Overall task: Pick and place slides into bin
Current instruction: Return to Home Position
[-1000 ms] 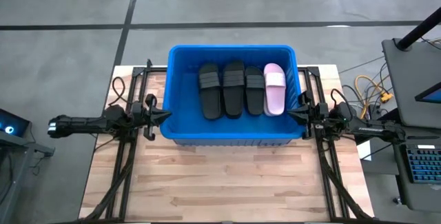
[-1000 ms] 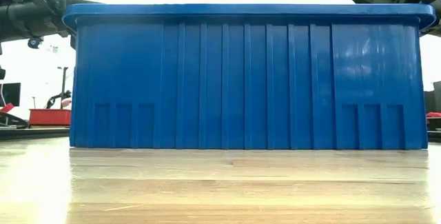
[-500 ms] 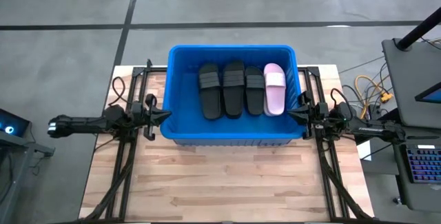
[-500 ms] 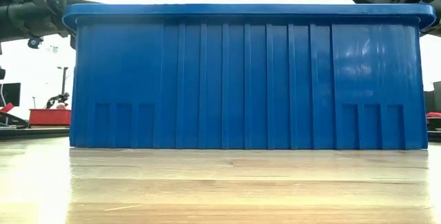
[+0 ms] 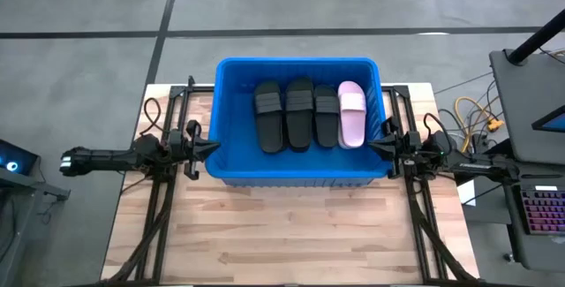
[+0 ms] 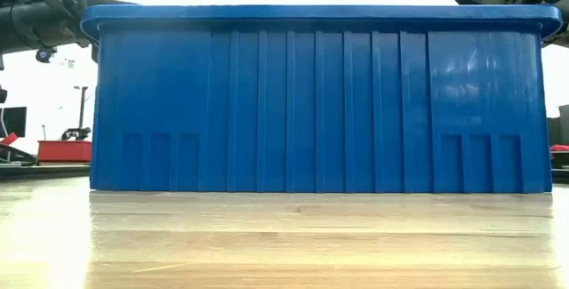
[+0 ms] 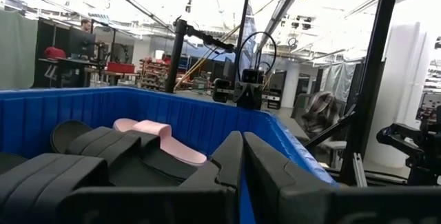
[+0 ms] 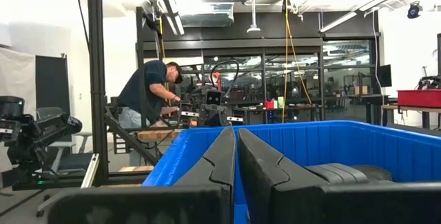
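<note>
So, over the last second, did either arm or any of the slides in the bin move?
Nothing visibly changed. The left gripper and right gripper stay at the two short sides of the bin, both with fingers shut. The three black slides and the pink slide showing on top lie in the same row inside it.

Bright blue bin sitting on pale wood, black and pink inside.
The black slides are showing matte, ridged straps; the pink slide is showing a paler, near-white strap. The bin walls are running in vertical ribs, all blue. The table is showing light plank grain; the left gripper and right gripper are reading black.
</note>
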